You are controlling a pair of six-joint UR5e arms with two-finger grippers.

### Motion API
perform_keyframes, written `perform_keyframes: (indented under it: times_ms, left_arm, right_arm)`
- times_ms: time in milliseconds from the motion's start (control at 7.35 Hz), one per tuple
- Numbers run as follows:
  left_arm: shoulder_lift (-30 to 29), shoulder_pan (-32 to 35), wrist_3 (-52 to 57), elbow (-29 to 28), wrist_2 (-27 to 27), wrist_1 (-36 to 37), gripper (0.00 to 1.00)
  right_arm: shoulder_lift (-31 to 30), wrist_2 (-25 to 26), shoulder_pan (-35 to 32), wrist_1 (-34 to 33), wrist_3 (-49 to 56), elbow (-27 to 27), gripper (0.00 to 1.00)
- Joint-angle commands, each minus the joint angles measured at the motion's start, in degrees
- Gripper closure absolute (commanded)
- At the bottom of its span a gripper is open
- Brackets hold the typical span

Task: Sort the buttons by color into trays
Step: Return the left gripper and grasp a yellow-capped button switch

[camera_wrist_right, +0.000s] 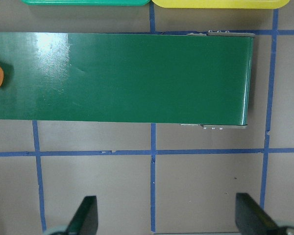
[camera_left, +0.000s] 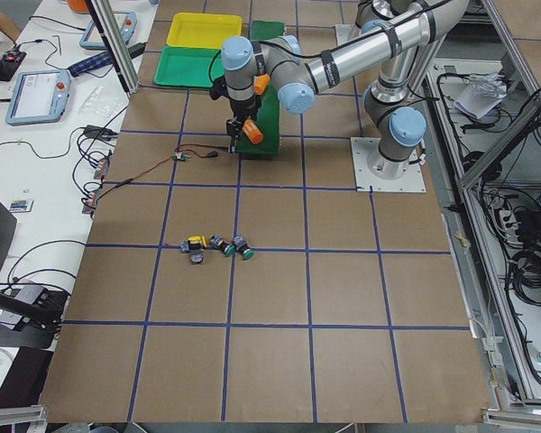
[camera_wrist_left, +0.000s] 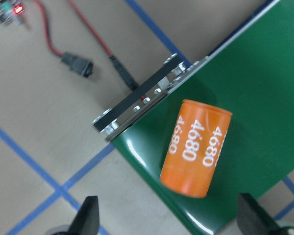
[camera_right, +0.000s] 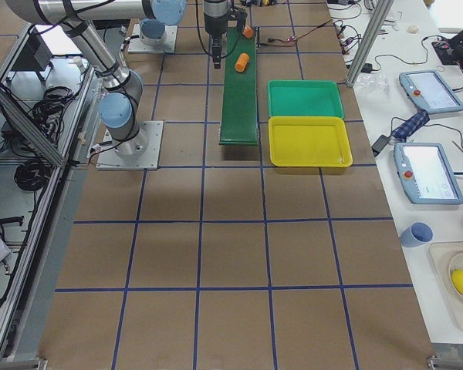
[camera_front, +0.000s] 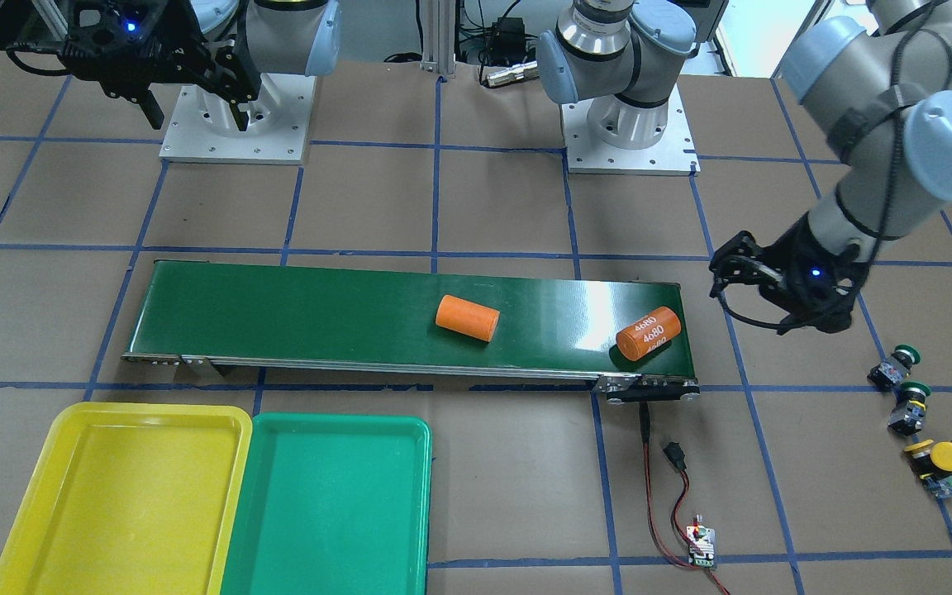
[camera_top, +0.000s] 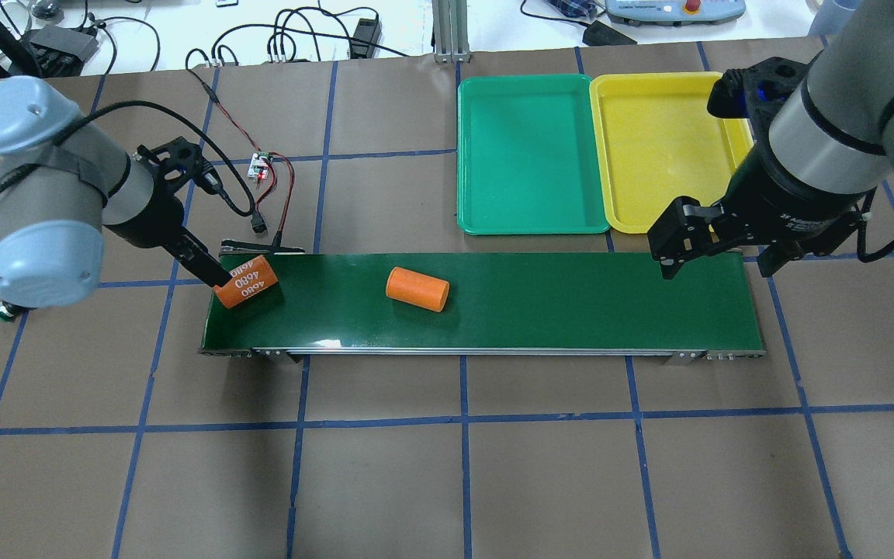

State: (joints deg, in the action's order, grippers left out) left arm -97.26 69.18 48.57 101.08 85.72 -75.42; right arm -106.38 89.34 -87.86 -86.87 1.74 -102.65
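The buttons lie in a loose row on the brown table beyond the belt's end: two green-capped ones (camera_front: 906, 357) (camera_front: 914, 390) and the yellow-capped ones (camera_front: 945, 457), also seen small in the left side view (camera_left: 216, 245). My left gripper (camera_front: 728, 264) (camera_wrist_left: 169, 220) hangs open over that end of the conveyor, above the orange cylinder marked 4680, well apart from the buttons. The yellow tray (camera_front: 71, 463) (camera_top: 664, 147) and the green tray (camera_front: 327, 504) (camera_top: 532, 155) sit side by side, both bare. My right gripper (camera_top: 715, 260) (camera_wrist_right: 167, 218) is open and holds nothing, above the belt's other end.
A long dark-green conveyor belt (camera_top: 571, 310) crosses the middle, carrying the 4680 cylinder (camera_top: 245, 283) and a plain orange cylinder (camera_top: 416, 289). A small circuit board (camera_front: 701, 547) with red and black wires lies by the belt's end. Blue tape lines grid the table.
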Motion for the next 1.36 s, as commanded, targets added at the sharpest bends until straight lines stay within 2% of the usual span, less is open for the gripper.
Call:
perform_keyframes:
  times_ms: [0, 136, 408, 817, 953, 1225]
  left_arm:
    - [-4.14, -6.93, -6.71, -5.08, 0.68, -1.57, 0.0]
    - [-7.38, -8.78, -10.82, -6.67, 0.68, -1.13, 0.0]
    - [-14.23, -11.26, -11.74, -13.06, 3.21, -0.95, 0.0]
    - [-23.73, -16.61, -11.48, -21.86, 3.23, -1.04, 0.0]
    - [-26.46, -17.5, -10.43, -24.85, 3.14, -1.21, 0.0]
    - [-30.51, -18.99, -1.86, -26.81, 3.14, -0.43, 0.0]
  right_arm:
    - [-0.32, -0.22, -0.03, -0.49, 0.02, -0.19, 0.0]
    - [-0.32, -0.13, -0.03, -0.58, 0.11, -0.19, 0.0]
    - [0.38, -0.04, 0.06, -1.02, -0.42, -0.01, 0.0]
    - [0.38, -0.13, 0.32, -0.84, 0.02, -0.8, 0.0]
    - [0.04, -0.22, 0.24, -0.93, -0.33, -0.89, 0.0]
    - [-0.23, -0.13, 0.24, -0.93, 0.02, -0.8, 0.0]
